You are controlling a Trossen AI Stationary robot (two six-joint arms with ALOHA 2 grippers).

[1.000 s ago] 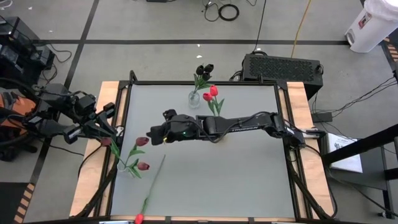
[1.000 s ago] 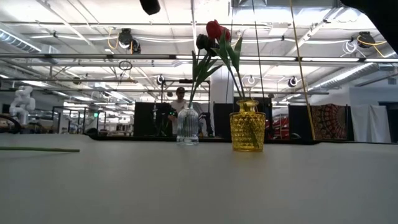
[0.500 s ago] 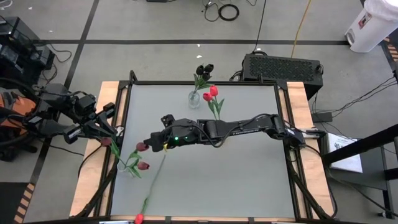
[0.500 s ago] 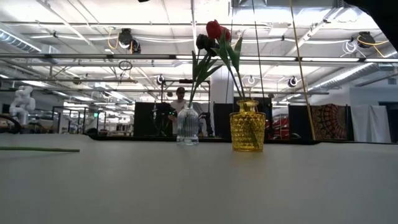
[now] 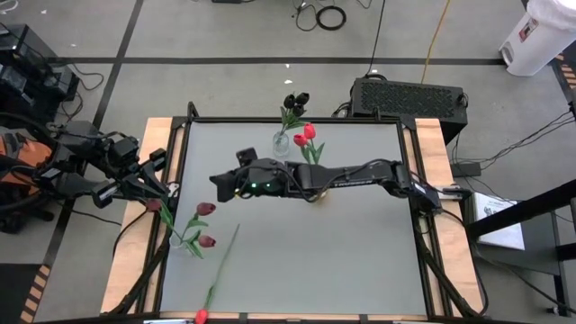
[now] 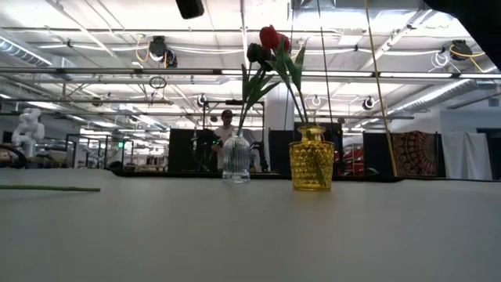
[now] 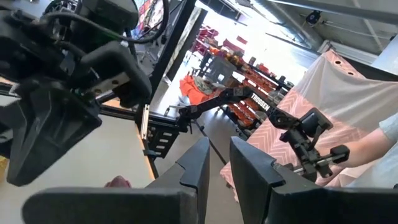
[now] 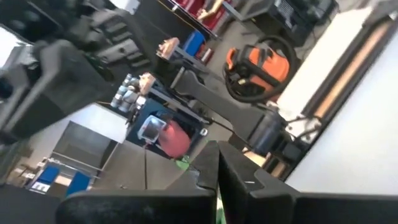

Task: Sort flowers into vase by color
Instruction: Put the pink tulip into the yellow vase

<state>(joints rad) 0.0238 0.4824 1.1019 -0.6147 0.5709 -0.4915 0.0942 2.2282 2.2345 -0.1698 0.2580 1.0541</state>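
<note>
The right end effector (image 5: 219, 186) is stretched far across the surface (image 5: 360, 261), over its middle part toward the left edge. Its fingers (image 8: 211, 163) are pressed almost together, and in the right wrist view the reddish shape beyond them is only something in the background of the room, so I judge that it holds nothing. In the high view no flower is seen in its grip either.

The left end effector (image 7: 214, 165) waits beyond the left edge of the surface, its fingers only a narrow gap apart and holding nothing.

The flowers are in several places. A clear vase (image 5: 282, 142) near the far edge carries black tulips (image 5: 295, 100), and two red tulips (image 5: 305, 135) stand just beside it in a yellow vase (image 6: 311, 159). Three maroon tulips (image 5: 205, 224) stand near the left edge, and one red tulip (image 5: 216, 277) lies flat toward the near edge.

The step in hand seems to be the moving of the empty right arm. The next move calls for opening the empty right fingers.
</note>
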